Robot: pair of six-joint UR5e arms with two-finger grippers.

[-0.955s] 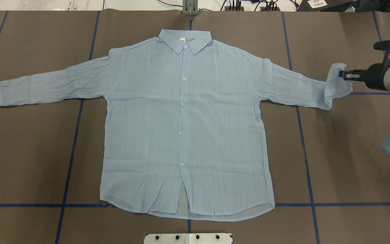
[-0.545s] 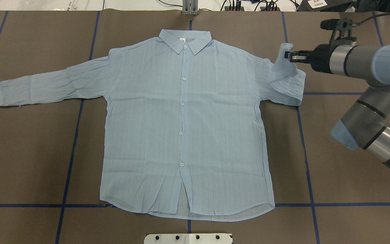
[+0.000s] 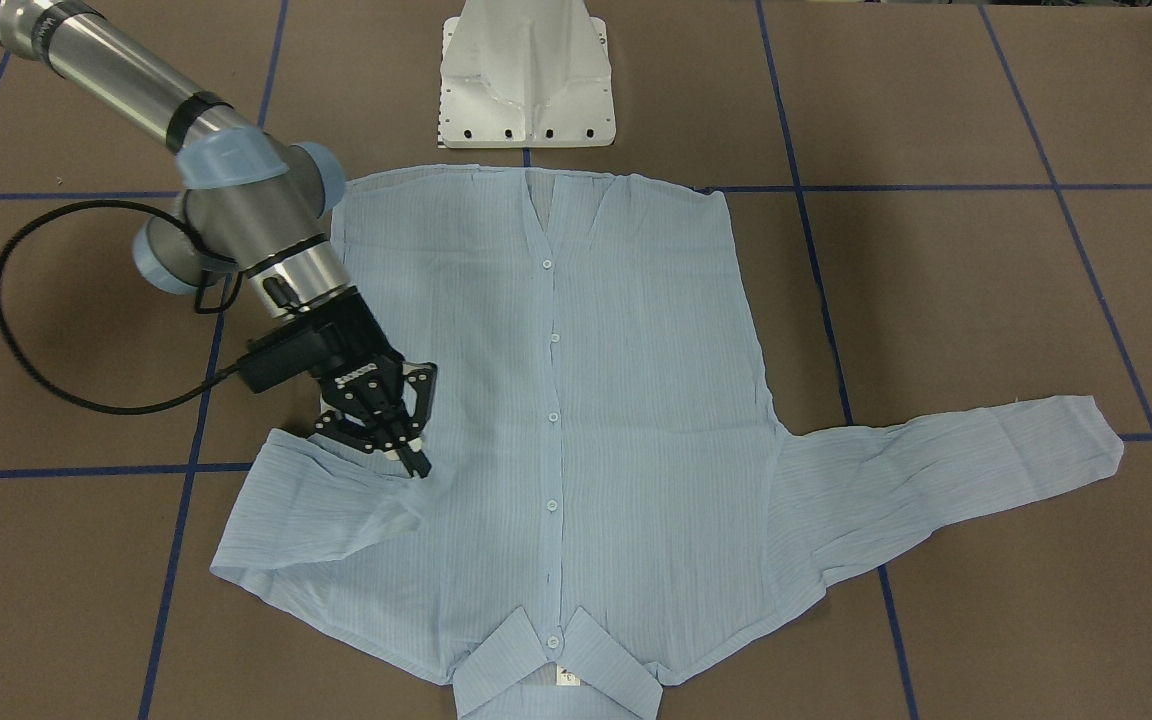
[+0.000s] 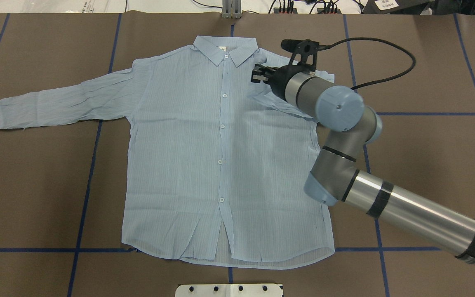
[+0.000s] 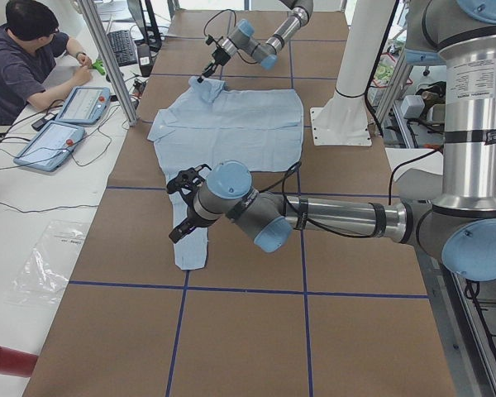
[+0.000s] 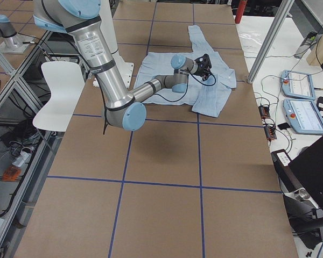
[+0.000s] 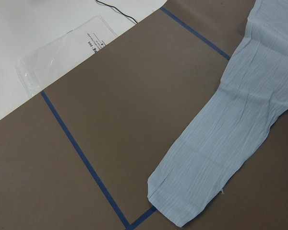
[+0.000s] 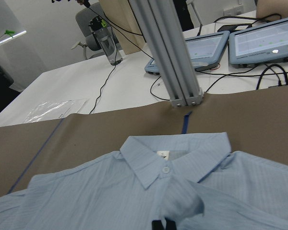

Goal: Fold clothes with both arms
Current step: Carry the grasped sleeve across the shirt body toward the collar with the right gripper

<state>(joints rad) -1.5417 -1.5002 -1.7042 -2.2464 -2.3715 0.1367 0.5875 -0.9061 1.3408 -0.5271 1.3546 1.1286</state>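
Over the outstretched left sleeve (image 4: 56, 103) hangs the left gripper (image 5: 176, 210); fingers spread or pressed together, cannot tell. The shirt (image 4: 221, 165) lies flat, buttons up, on the brown table (image 4: 35, 185): judged thin, light and limp, prone to drape and wrinkle, so take it at cuffs or seams. The right gripper (image 4: 257, 74) pinches the right cuff (image 8: 182, 203), with that sleeve doubled over the chest.

Left wrist cam: one sleeve of the shirt (image 7: 230, 139) is lying flat on the brown table (image 7: 134, 96).
Cuff end is overlapping a blue tape line (image 7: 80, 153); a clear plastic bag (image 7: 62, 55) is lying well apart on the white surface (image 7: 19, 24) beyond the table edge.
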